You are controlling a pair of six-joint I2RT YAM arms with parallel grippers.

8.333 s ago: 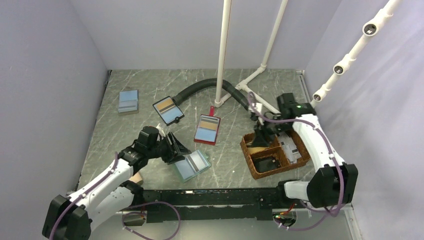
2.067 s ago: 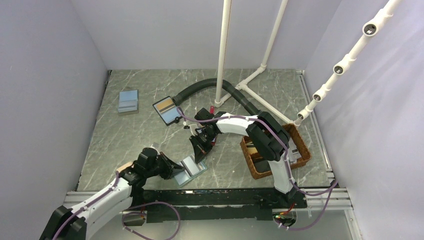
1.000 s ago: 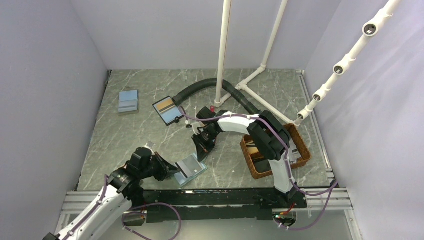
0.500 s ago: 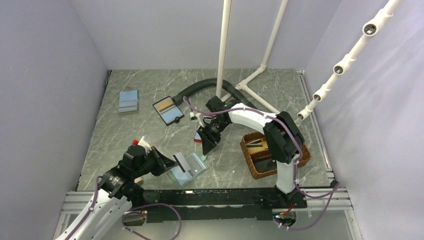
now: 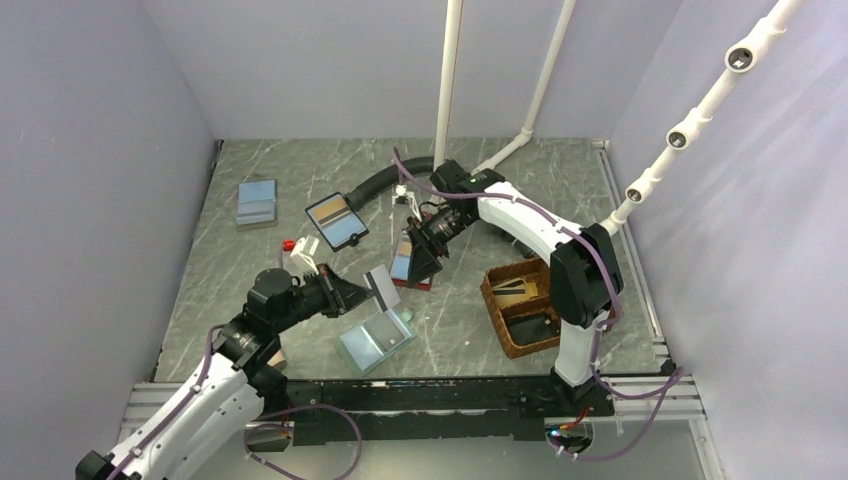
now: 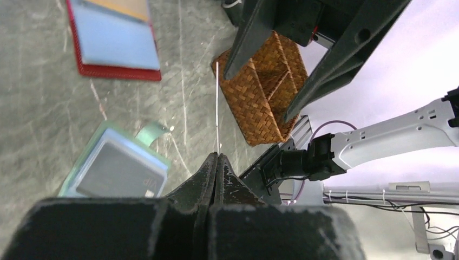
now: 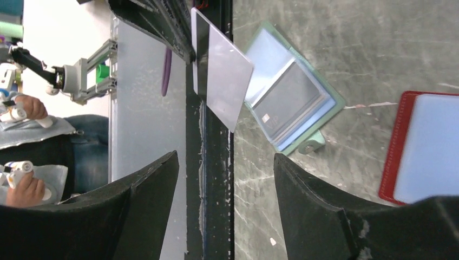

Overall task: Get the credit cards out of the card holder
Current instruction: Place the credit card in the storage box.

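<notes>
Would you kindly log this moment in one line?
left claw: shut on credit card, aloft | right claw: open | card holder: open

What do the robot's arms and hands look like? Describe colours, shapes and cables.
The left arm and right arm have white rounded shells, black joints and a purple cable looped along each. The left hand and right hand are black, each with two wedge-shaped, tapering fingers.
</notes>
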